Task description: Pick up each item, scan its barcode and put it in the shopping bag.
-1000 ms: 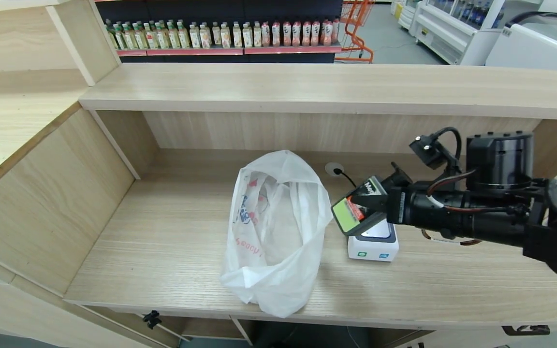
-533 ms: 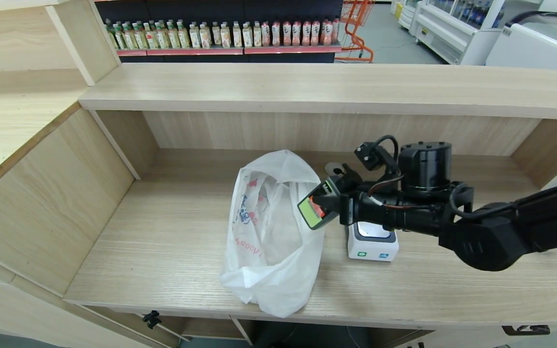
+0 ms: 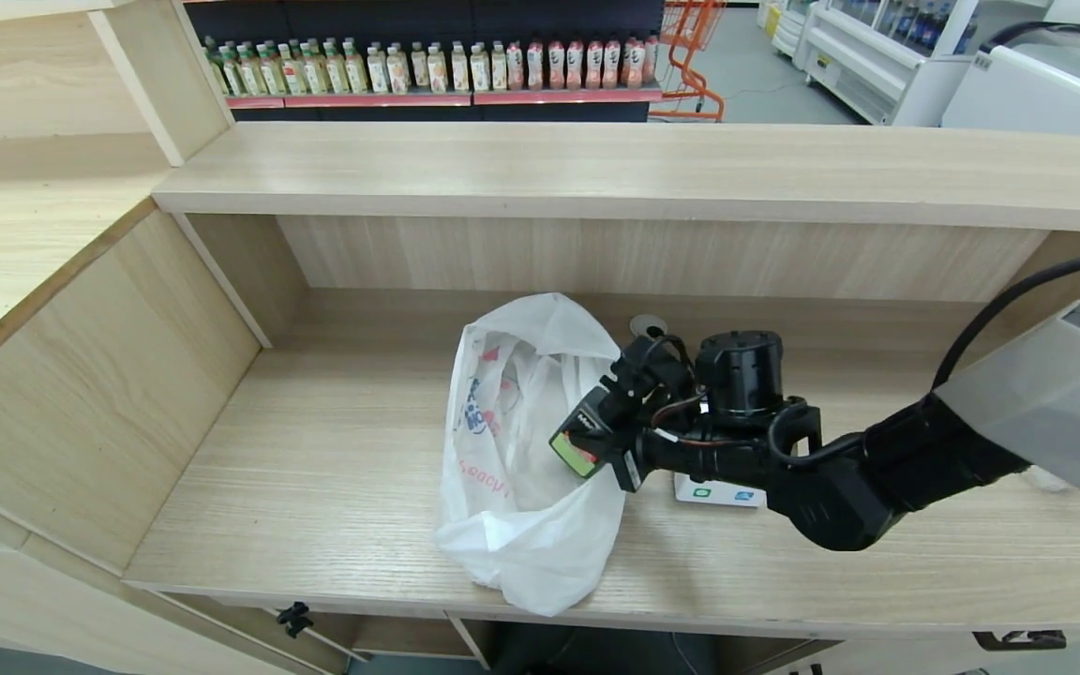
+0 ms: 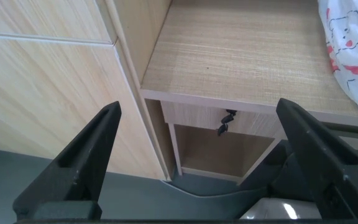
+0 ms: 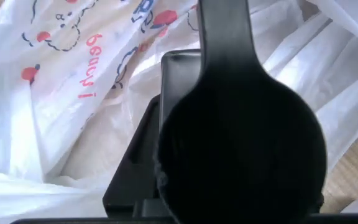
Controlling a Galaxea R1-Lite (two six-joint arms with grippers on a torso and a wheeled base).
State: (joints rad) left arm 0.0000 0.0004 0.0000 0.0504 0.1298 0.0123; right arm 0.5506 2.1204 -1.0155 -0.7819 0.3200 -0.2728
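Note:
A white plastic shopping bag (image 3: 521, 450) with red and blue print stands open on the wooden counter (image 3: 334, 469). My right gripper (image 3: 596, 441) is at the bag's mouth, shut on a small dark pump bottle with a green and red end (image 3: 576, 453). In the right wrist view the bottle (image 5: 166, 124) sits dark between the fingers, with the bag (image 5: 73, 93) right behind it. A white barcode scanner (image 3: 723, 492) stands just right of the bag, partly hidden by the arm. My left gripper (image 4: 197, 155) hangs open in front of the counter's front left corner, with nothing between its fingers.
A raised wooden ledge (image 3: 634, 173) runs along the back of the counter, and a side panel (image 3: 109, 394) closes its left. A cable port (image 3: 648, 326) sits behind the bag. A drawer with a black handle (image 4: 227, 121) is under the counter's edge.
My right arm has carried the bottle leftward and down from above the scanner to the bag's mouth. The bag's right rim has been pushed in slightly.

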